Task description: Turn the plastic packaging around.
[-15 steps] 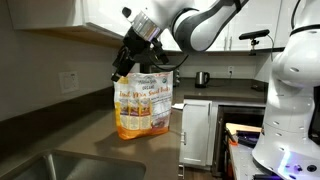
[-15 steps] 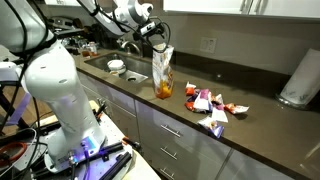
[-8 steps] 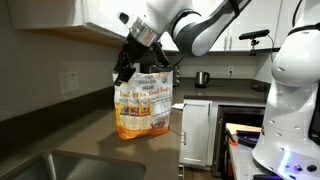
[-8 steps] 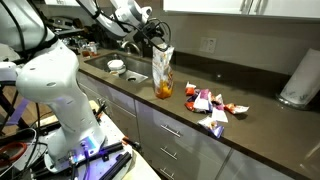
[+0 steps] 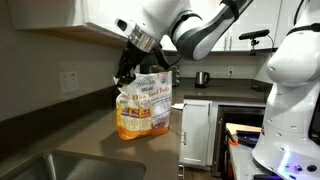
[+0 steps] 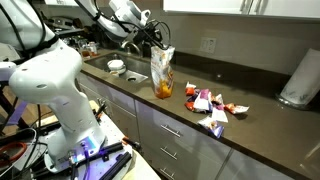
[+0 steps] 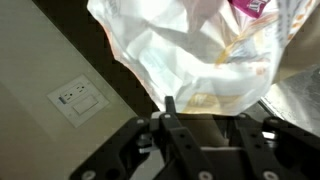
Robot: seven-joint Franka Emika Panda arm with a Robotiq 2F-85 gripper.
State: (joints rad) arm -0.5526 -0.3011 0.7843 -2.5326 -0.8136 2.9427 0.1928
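Reaching my gripper [image 5: 126, 72] over the upper left corner of the plastic packaging [image 5: 146, 105], upright on the counter [image 5: 85, 142] at frame centre. Fingers straddle its top; whether clamped, I cannot tell. Next likely needs a firm pinch, then a twist.

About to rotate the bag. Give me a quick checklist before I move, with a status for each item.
1. Tool at the bag's top: ok. The tool sits at the top corner of the bag.
2. Grip secure: cannot tell. In the wrist view, film lies between the fingers, but contact is unclear.
3. Bag upright on the counter: ok.
4. Room to turn: ok. The wrappers lie apart from the bag.
5. Top uncreased: not ok. The film is crumpled near the tool.
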